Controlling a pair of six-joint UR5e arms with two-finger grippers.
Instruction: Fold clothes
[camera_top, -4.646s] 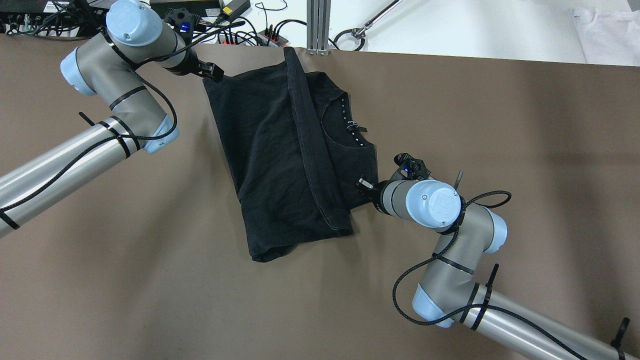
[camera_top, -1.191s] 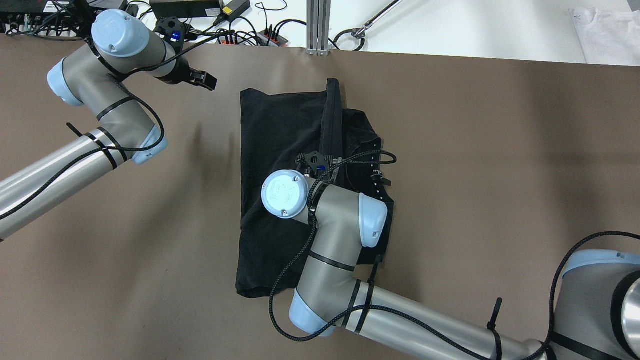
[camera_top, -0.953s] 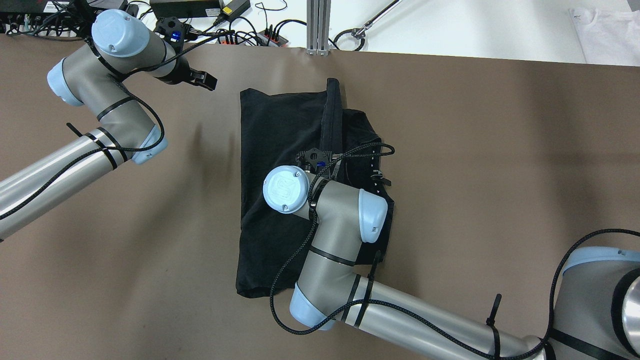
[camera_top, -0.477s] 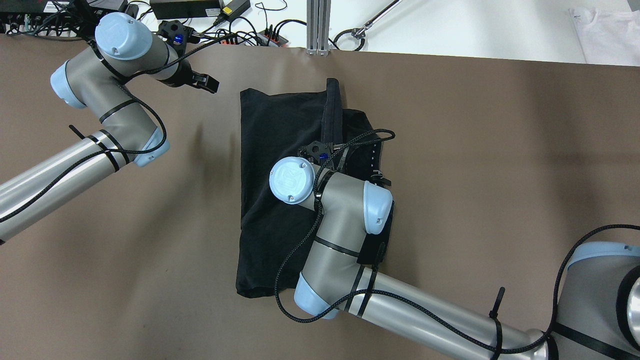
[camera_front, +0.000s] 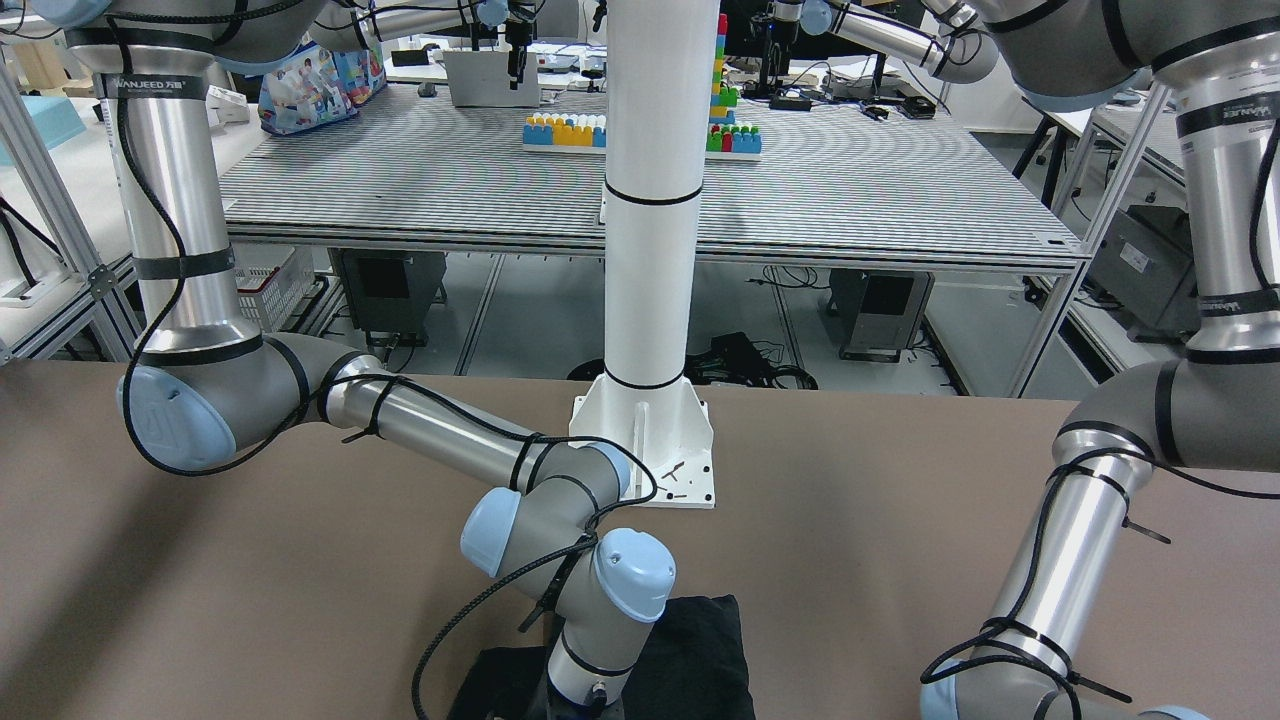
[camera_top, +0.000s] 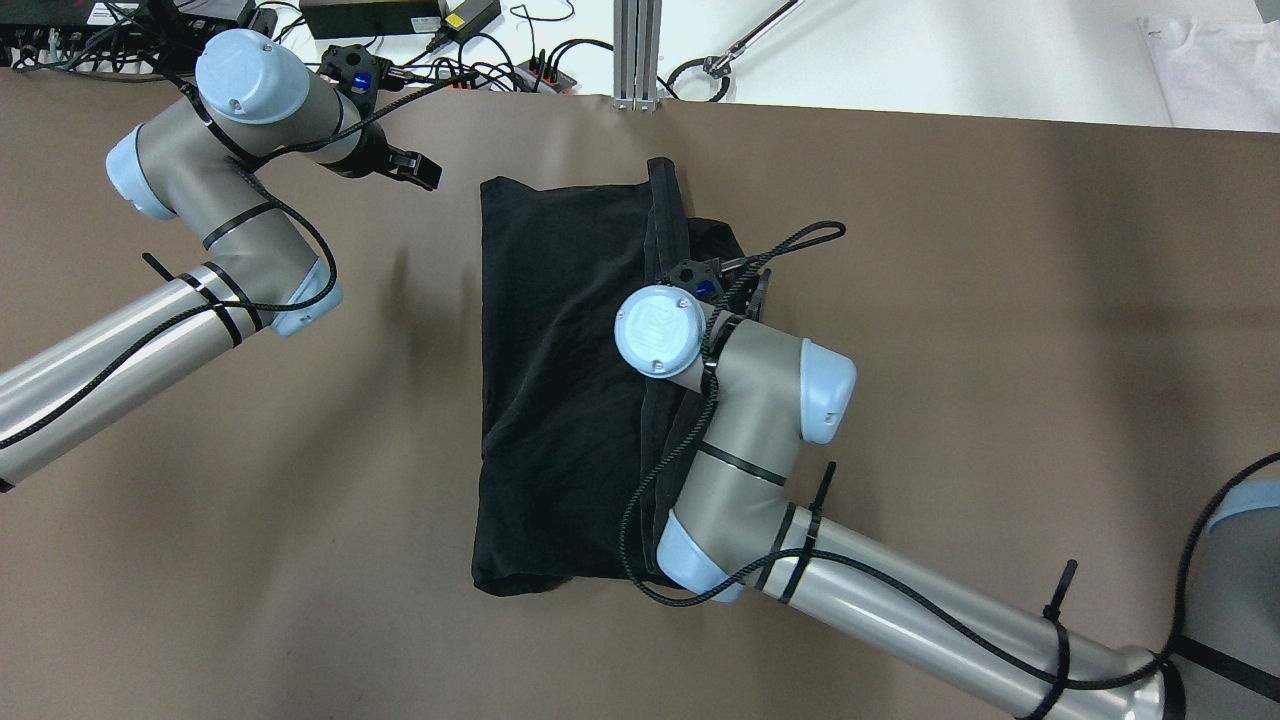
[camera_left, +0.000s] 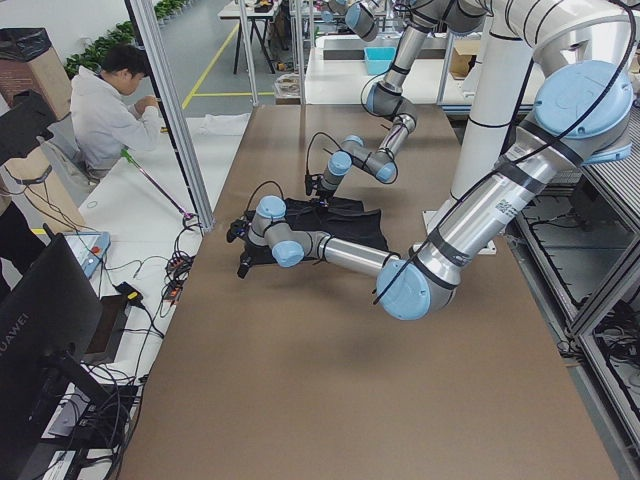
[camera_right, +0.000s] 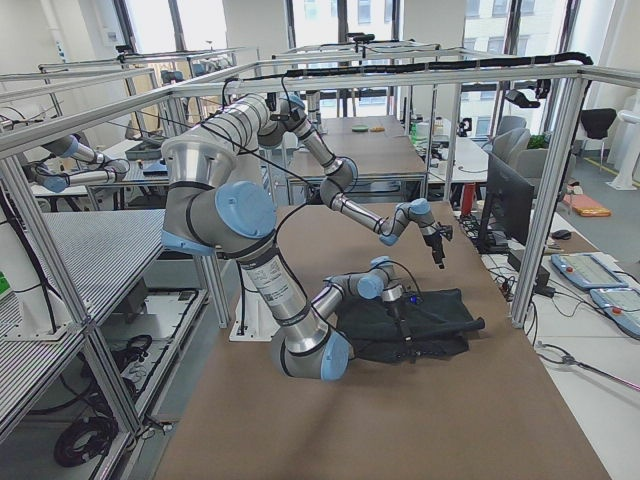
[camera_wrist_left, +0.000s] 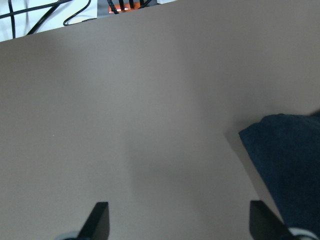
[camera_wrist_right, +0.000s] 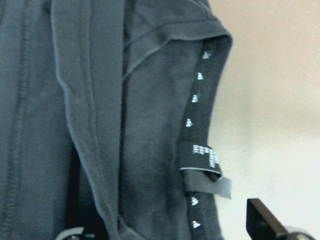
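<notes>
1. The clothes (camera_top: 560, 380), one black garment, lie in the middle of the brown bench (camera_top: 1000, 300). They are folded into a rough rectangle whose long side runs from the robot toward the far edge.
2. A hemmed band (camera_top: 665, 215) of fabric runs along the top of the fold. The neckline with its small label (camera_wrist_right: 202, 155) lies on the robot's right side of that band.
3. The right arm (camera_top: 760, 420) reaches across the garment, its last joints above the fold and the neckline.
4. The right fingers (camera_wrist_right: 262, 217) point down at the collar area. One shows over bare bench just beside the collar edge, while the other barely shows against the dark cloth.
5. They stand wide apart and grip nothing. Whether they touch the fabric cannot be told.
6. The left fingers (camera_wrist_left: 100, 222) are spread wide, with only bare bench between them and nothing held.
7. They hang beside the garment's far left corner (camera_wrist_left: 250, 134) and apart from it.
8. The white pole's base plate (camera_front: 645, 450) stands on the bench on the robot's side, apart from the garment.
9. Cables (camera_top: 480, 60) lie beyond the bench's far edge.
</notes>
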